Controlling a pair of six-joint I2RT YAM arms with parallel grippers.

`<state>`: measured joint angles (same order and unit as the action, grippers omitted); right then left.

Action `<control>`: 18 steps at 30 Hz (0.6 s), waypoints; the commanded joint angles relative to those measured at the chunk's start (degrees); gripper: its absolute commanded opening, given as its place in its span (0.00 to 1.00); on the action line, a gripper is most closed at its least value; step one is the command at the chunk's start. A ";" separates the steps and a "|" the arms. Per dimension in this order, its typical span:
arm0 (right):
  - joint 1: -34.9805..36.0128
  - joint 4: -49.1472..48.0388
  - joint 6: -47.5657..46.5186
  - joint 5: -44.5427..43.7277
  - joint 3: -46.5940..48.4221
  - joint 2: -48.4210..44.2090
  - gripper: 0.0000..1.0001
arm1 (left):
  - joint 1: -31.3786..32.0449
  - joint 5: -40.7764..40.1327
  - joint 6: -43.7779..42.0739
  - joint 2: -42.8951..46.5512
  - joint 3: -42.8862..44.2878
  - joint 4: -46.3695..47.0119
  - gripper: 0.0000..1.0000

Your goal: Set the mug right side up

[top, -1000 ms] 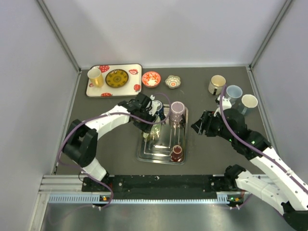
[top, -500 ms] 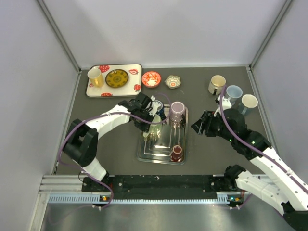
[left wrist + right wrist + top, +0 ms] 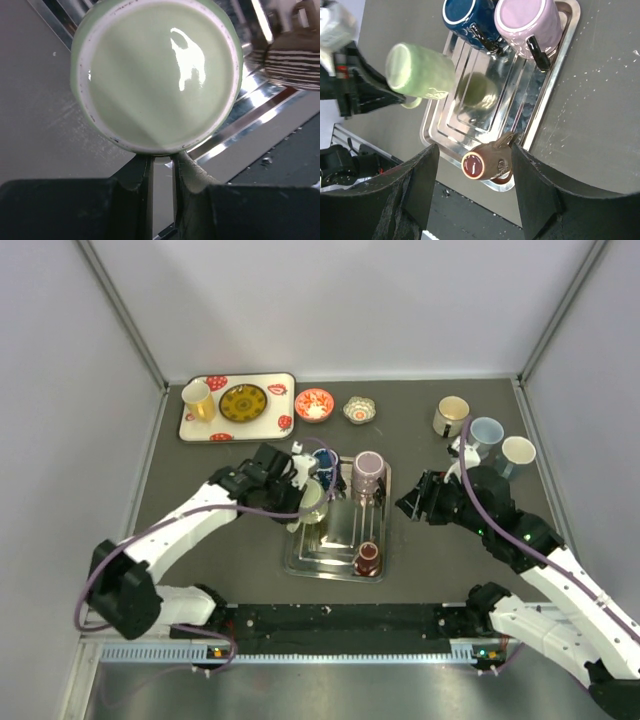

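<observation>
Lifted since a second ago off the steel tray [image 3: 335,571], the green mug [image 3: 313,499] now hangs upside down over the tray's left edge, base toward the left gripper [image 3: 162,162], which pinches its handle narrowly.

My left arm [image 3: 190,515] reaches forward and inward with a bent elbow. My left gripper [image 3: 300,487] has its fingers [image 3: 141,175] pinched close on the green mug [image 3: 313,499] by its handle. My right arm [image 3: 520,535] angles inward, my right gripper [image 3: 408,498] spread, holding nothing.
</observation>
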<state>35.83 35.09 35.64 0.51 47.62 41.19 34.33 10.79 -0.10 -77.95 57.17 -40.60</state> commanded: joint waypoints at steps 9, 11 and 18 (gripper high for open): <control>0.55 -12.93 3.29 20.38 -1.73 -3.74 0.60 | 0.74 10.46 18.71 27.05 -2.40 20.96 0.00; 0.55 -16.89 4.96 25.14 -2.96 -4.53 0.60 | 0.74 12.41 26.24 30.57 -5.90 33.13 0.00; 0.64 -28.04 9.44 33.49 -7.79 -8.05 0.63 | 0.83 18.39 45.52 32.78 -13.21 63.03 0.00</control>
<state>35.86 17.93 41.43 26.20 41.60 34.81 34.98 23.53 30.70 -46.11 46.59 -9.02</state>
